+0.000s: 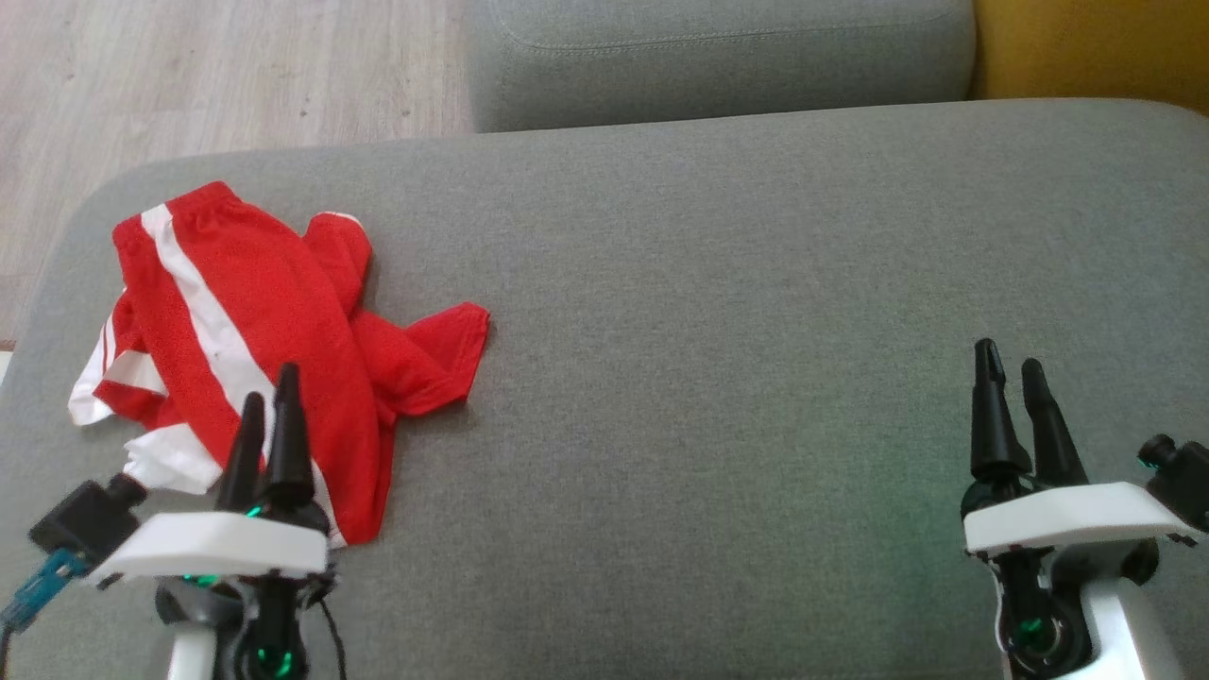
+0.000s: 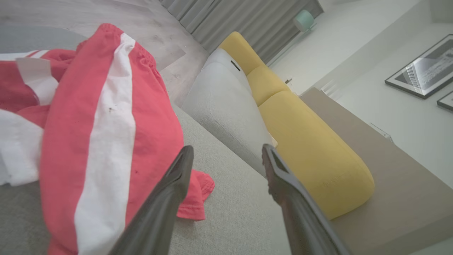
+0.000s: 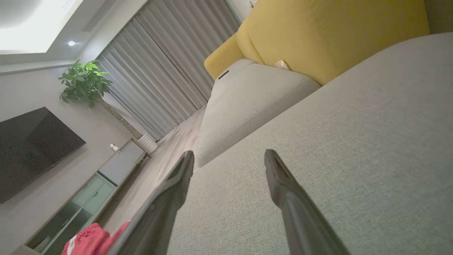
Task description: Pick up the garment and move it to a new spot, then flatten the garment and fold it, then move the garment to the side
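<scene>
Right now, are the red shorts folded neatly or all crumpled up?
Crumpled. The red shorts lie bunched on the grey cushion, layers overlapping unevenly.

Light: bright, even | Glare: framed picture [image 2: 419,69] | Blur: slight — wrist-view edges warped

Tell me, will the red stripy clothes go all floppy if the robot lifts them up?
Probably floppy: the red garment lies crumpled in soft folds, so it would likely droop from wherever it is pinched. It looks thin, so probably light. Pushed, it may bunch up on the grey cushion rather than slide.
</scene>
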### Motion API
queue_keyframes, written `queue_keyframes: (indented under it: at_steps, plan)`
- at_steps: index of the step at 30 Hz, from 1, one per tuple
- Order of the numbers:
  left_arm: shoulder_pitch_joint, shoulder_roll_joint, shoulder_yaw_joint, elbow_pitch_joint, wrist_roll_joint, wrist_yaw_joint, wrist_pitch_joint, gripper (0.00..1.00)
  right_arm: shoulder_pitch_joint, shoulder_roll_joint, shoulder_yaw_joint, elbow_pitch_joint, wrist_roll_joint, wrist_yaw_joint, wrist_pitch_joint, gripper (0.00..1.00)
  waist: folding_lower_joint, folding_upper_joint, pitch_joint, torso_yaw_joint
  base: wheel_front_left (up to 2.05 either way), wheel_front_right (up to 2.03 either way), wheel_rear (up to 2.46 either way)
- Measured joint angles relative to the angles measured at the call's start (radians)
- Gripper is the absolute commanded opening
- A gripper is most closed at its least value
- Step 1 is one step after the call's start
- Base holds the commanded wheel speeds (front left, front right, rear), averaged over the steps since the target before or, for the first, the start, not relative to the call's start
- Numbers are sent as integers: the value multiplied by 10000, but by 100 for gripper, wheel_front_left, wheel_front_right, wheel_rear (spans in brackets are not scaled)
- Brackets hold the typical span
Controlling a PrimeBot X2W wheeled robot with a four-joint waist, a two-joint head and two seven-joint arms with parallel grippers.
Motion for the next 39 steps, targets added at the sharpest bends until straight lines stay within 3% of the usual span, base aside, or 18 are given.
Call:
queue_keyframes:
  at_steps: [21,29,39]
  plan:
    - [1,192,-882,-349,3024,466,-537,100,-48,-4,326,-347,-2846,0,-560,100,0,0,22,-60,0,0,0]
    - [0,422,-1473,-454,4171,844,-805,100,-66,-6,399,-451,-3996,0,-809,100,0,0,41,-34,0,0,0]
    - [-3,874,-2313,-571,5530,1632,-1066,100,-67,-8,581,-562,-5384,0,-1083,100,0,0,3,-34,0,0,0]
